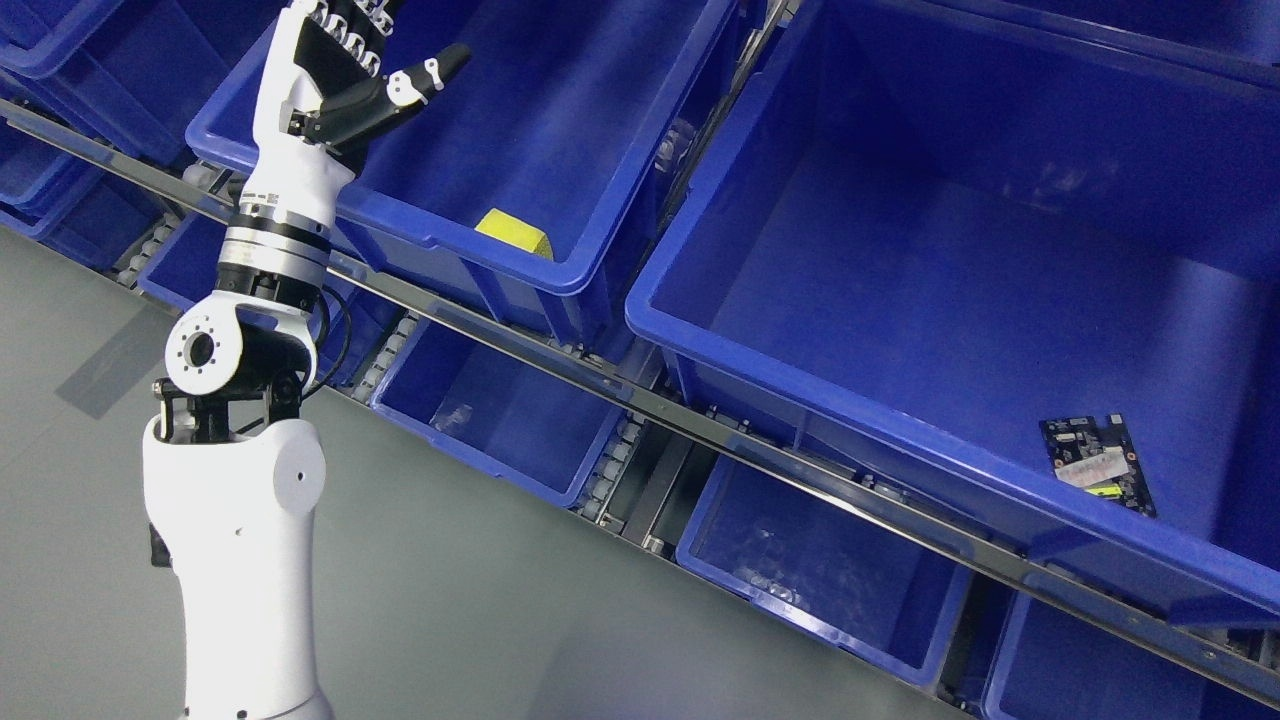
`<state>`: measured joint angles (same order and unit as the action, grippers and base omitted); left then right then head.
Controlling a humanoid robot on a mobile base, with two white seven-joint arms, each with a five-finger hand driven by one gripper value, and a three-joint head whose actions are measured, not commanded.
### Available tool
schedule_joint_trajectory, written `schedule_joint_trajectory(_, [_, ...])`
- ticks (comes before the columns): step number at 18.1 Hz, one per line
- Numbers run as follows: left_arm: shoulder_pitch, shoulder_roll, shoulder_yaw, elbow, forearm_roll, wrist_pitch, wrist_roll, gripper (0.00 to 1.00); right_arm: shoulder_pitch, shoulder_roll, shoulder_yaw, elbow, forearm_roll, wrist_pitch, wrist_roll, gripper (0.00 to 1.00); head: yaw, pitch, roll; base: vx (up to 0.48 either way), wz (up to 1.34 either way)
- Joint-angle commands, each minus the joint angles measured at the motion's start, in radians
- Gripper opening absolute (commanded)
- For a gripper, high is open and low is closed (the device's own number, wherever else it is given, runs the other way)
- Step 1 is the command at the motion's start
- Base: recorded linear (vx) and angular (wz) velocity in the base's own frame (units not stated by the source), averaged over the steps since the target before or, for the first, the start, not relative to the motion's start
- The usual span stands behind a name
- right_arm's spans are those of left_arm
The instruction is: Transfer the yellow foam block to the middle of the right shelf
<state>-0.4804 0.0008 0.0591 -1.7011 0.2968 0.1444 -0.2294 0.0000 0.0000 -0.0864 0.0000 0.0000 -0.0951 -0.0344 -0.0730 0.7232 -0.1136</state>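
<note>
A yellow foam block (514, 233) lies in the near right corner of the left blue bin (480, 250) on the middle shelf level, partly hidden by the bin's front rim. My left hand (370, 60) is raised at the top left, over the bin's left end and well to the left of the block. Its fingers are spread, the thumb (425, 80) pointing right, and it holds nothing. The fingertips run off the top edge. The large right blue bin (800, 390) stands beside it on the same level.
A dark circuit board (1098, 463) lies in the right bin's near right corner. Smaller blue bins (500, 450) sit on the shelf level below, in front of a metal rail (650, 405). Grey floor (80, 420) spreads at the lower left.
</note>
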Motion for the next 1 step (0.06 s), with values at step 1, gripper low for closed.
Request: schedule_joint_trajectory(1, [0.011,0.017,-0.001,-0.019,0.001,0.001,-0.004,1.00,0.002,-0.017,0.001,-0.017,0.003,0.000,0.001,1.00,0.0000,0.000,0.000,0.000,0.00])
